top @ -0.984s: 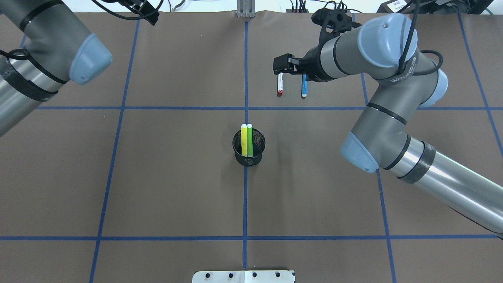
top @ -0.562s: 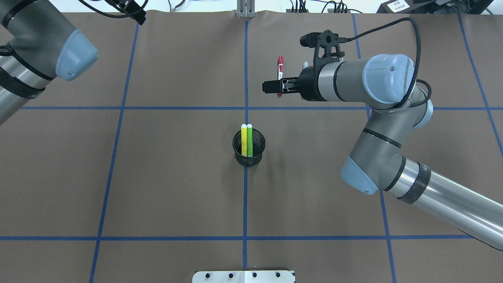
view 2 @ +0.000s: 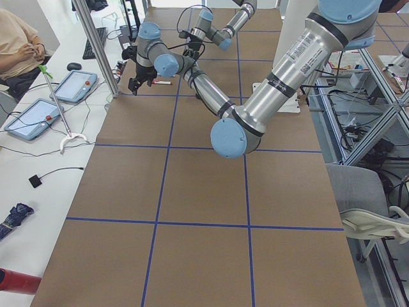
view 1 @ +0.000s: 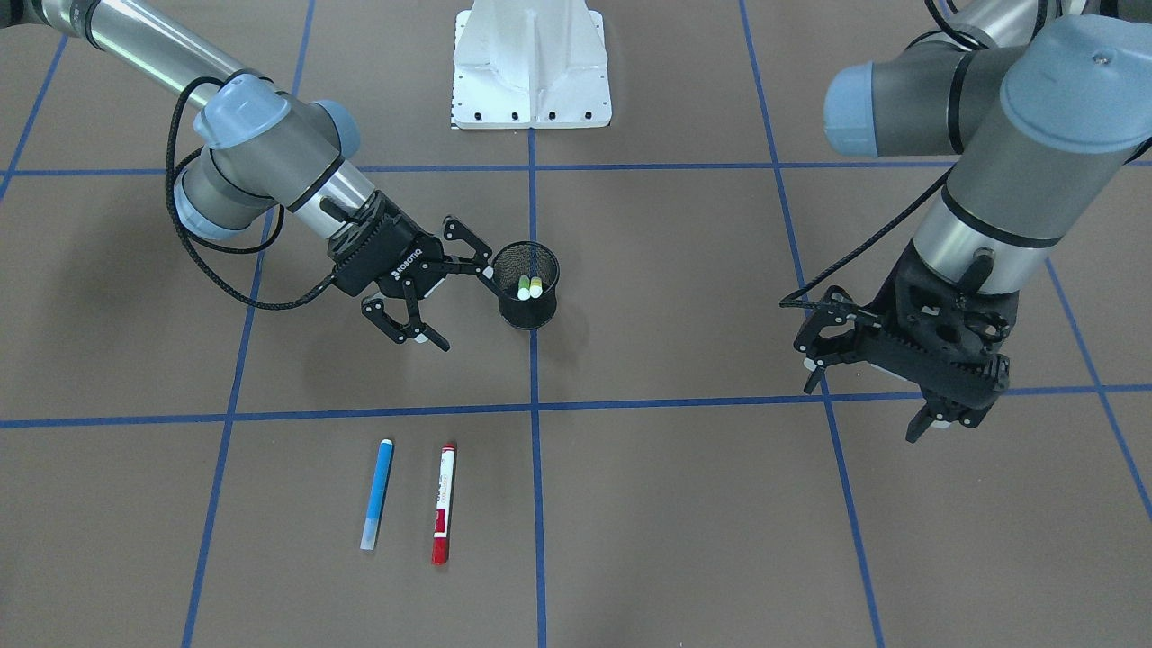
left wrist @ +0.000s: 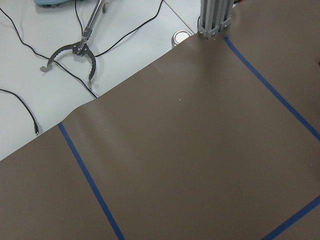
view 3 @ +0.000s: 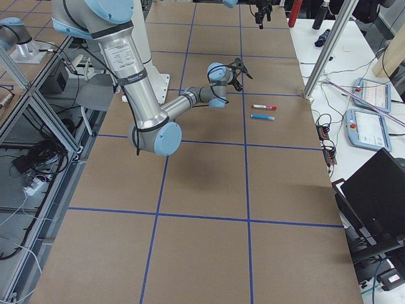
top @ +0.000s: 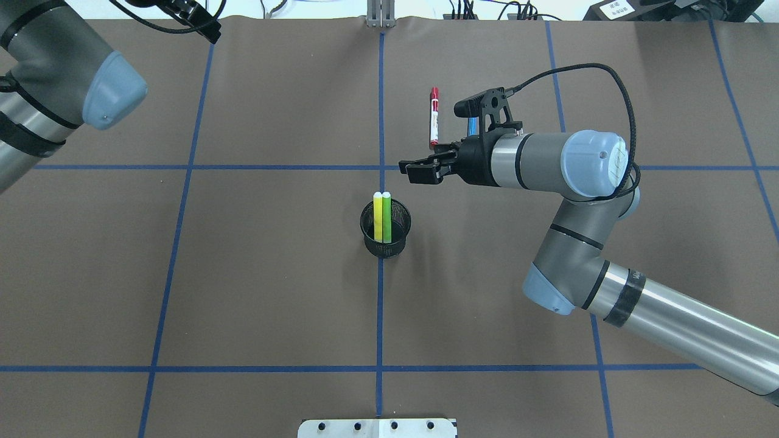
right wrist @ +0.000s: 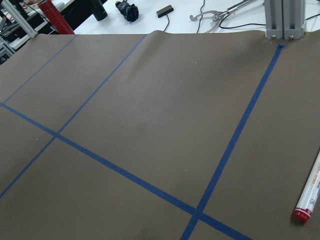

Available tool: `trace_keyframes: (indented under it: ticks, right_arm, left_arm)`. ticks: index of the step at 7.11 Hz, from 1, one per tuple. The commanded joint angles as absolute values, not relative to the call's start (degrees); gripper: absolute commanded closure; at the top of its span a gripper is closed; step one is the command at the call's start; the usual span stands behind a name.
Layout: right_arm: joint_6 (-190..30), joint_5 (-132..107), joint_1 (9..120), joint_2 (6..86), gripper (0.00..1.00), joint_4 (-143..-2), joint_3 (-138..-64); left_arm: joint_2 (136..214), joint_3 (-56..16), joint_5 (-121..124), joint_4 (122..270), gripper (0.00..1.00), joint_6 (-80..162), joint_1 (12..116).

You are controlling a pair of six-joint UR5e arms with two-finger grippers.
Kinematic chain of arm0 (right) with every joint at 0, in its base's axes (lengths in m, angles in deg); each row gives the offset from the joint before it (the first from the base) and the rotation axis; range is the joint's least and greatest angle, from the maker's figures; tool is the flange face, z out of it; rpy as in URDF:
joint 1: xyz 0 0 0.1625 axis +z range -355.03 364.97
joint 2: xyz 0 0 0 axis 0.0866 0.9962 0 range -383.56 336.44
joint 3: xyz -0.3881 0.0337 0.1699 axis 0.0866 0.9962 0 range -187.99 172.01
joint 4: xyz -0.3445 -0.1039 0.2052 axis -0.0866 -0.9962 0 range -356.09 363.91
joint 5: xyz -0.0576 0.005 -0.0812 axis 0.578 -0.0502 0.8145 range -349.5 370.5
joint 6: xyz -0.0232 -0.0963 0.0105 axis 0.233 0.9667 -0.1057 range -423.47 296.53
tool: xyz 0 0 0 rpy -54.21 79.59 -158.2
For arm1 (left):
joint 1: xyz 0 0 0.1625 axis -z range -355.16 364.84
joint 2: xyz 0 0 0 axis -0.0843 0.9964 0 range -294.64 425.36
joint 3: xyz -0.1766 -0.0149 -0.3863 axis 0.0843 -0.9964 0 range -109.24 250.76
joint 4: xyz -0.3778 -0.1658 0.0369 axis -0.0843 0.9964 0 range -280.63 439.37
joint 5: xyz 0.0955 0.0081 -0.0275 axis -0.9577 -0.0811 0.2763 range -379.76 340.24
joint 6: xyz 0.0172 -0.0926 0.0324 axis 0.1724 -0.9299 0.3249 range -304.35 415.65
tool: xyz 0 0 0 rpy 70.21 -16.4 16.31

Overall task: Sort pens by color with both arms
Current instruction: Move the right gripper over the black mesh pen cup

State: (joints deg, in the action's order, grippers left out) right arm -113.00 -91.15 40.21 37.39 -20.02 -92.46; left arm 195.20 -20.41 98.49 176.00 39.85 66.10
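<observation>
The blue pen [view 1: 376, 493] and the white pen with red cap [view 1: 442, 504] lie side by side on the brown mat at the far side from the robot. In the overhead view the red-capped pen [top: 434, 117] shows whole and the blue pen [top: 471, 126] is mostly hidden behind the right wrist. The yellow pen [top: 378, 217] and green pen [top: 387, 217] stand in the black mesh cup [top: 385, 246]. My right gripper [view 1: 461, 304] is open and empty, just beside the cup, between it and the lying pens. My left gripper [view 1: 868, 396] is open and empty, high at the far left.
Blue tape lines [top: 380, 304] divide the mat into squares. The white pedestal base [view 1: 531, 63] stands at the robot's edge. A metal post [top: 380, 18] stands at the far edge, with cables and tablets on the white table beyond it.
My right gripper has moved from above the two lying pens toward the robot and the cup, uncovering the red-capped pen. My left arm has drawn back slightly to the left. The pens have not moved.
</observation>
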Motion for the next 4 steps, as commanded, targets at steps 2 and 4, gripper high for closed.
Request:
trace_keyframes:
  ticks: [2,4]
  right_arm:
    - [-112.3,-88.0,36.3,37.2,0.18,-17.4,-91.4]
    - [-111.5,-86.9,35.5,37.1,0.29,-17.4,-91.6]
  left_arm:
    - [194.7,-20.4,98.5,176.1,0.00,39.4,66.1]
    - [194.7,-20.4,98.5,176.1,0.00,39.3,66.1]
